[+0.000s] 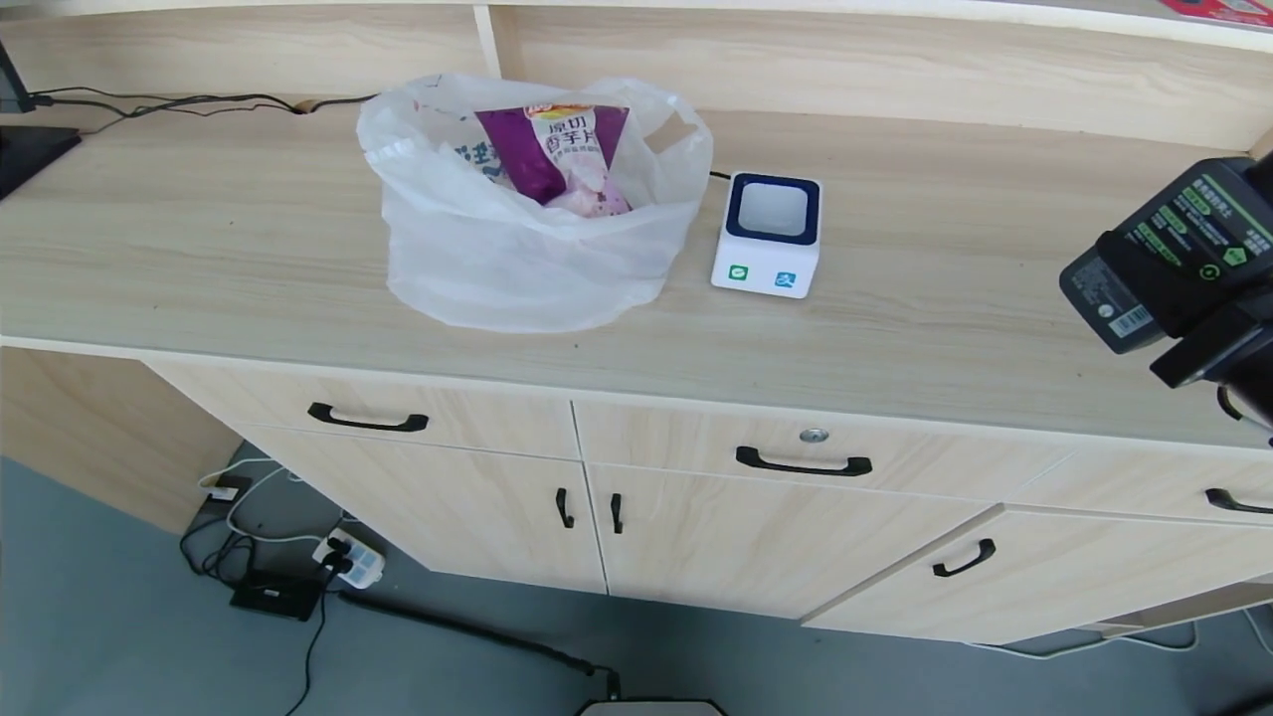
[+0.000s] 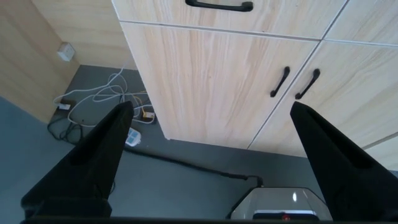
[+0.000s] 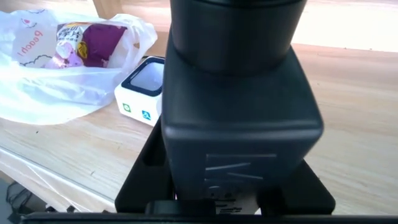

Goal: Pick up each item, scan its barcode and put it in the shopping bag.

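Note:
A white plastic shopping bag [image 1: 527, 239] stands on the counter with a purple snack packet [image 1: 562, 154] inside it. To its right sits a white barcode scanner [image 1: 768, 234] with a dark blue window frame. At the far right, above the counter, my right gripper [image 1: 1208, 328] is shut on a black bottle [image 1: 1169, 254] with green labels and a barcode. The bottle [image 3: 239, 106] looms large in the right wrist view, with the scanner [image 3: 142, 90] and bag [image 3: 62, 68] beyond it. My left gripper [image 2: 211, 162] hangs open in front of the cabinet doors, holding nothing.
The wooden counter [image 1: 895, 328] has a raised back ledge. Cables [image 1: 179, 102] run along the back left, near a dark object [image 1: 30, 149] at the left edge. Drawers and doors with black handles [image 1: 368, 420] are below. A power strip [image 1: 353, 559] and cables lie on the floor.

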### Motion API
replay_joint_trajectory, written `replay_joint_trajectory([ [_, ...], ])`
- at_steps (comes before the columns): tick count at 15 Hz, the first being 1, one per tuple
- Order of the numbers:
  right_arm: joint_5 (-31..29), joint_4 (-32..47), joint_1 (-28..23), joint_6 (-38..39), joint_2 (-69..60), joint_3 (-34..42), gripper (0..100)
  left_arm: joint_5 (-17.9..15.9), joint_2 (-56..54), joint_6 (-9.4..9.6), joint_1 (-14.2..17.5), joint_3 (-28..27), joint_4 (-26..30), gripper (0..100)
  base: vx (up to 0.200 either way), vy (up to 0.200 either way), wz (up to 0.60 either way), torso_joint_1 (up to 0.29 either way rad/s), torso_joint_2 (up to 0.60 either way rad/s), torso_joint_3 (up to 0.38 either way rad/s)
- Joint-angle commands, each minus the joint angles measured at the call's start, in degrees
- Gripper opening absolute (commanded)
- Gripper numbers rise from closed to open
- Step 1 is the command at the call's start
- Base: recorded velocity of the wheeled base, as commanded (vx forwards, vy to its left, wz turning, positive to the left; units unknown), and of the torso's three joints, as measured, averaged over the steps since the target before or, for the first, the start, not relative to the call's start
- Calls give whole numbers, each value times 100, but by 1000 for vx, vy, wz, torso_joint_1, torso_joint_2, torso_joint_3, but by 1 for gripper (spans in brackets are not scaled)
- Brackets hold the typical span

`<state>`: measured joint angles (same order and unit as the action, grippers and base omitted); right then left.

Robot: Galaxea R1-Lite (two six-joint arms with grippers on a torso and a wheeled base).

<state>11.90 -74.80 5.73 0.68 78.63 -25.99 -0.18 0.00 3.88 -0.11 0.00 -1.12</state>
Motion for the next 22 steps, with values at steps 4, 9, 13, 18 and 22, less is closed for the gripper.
replay_joint_trajectory([
  [4,-3,-8,-2,2,12,6,0,1,9,-19,2,0,-2,100,0,200,0,4,5,1],
  [9,-3,-8,-2,-7,12,41,0,1,9,-1,2,0,-2,100,0,200,0,2,5,6],
  [13,-3,-8,-2,-7,30,-3,0,1,9,25,2,0,-28,100,0,200,0,2,5,1],
  [18,6,-8,-19,2,3,50,0,1,9,-19,2,0,-28,100,80,80,0,2,2,1],
  [22,6,-8,-19,2,12,41,0,1,9,25,2,0,-11,100,50,0,0,-2,-1,3],
])
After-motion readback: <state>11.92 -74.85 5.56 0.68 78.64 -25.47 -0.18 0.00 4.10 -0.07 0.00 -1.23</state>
